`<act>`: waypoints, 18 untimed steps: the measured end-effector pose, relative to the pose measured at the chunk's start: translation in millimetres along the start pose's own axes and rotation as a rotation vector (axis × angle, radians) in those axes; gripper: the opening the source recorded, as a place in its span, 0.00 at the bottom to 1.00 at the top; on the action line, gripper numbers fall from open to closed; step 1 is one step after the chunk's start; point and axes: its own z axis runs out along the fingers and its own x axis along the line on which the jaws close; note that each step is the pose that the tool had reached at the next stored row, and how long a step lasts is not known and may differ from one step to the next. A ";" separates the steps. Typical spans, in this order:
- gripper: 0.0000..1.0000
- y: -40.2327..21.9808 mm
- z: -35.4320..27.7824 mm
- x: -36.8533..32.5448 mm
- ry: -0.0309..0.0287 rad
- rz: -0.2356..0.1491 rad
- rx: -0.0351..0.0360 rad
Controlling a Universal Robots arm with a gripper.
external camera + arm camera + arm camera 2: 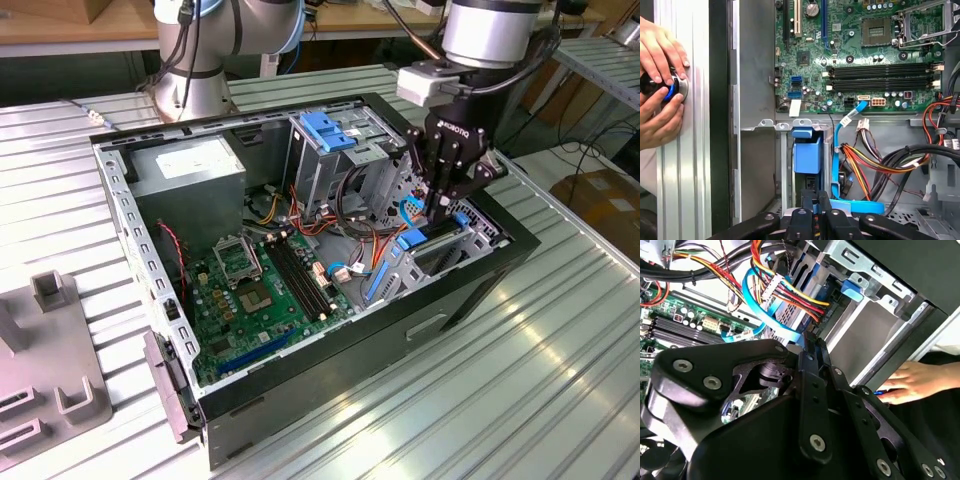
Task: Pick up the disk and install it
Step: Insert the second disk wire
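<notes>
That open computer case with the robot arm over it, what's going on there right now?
The arm's gripper is lowered into the open computer case, at the drive bay near the front corner by the blue plastic latches. In the first wrist view it sits just above a blue drive bracket beside the motherboard. A person's hands hold a round knob outside the case.

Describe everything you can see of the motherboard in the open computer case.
The motherboard is a green circuit board. It lies flat on the floor of the open black computer case. It carries a metal-framed CPU socket, long black memory slots and a blue expansion slot. Blue, red, orange and yellow cables gather at one edge.
</notes>
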 end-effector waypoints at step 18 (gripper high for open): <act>0.16 3.2 0.6 2.3 -0.0083 0.007 0.0383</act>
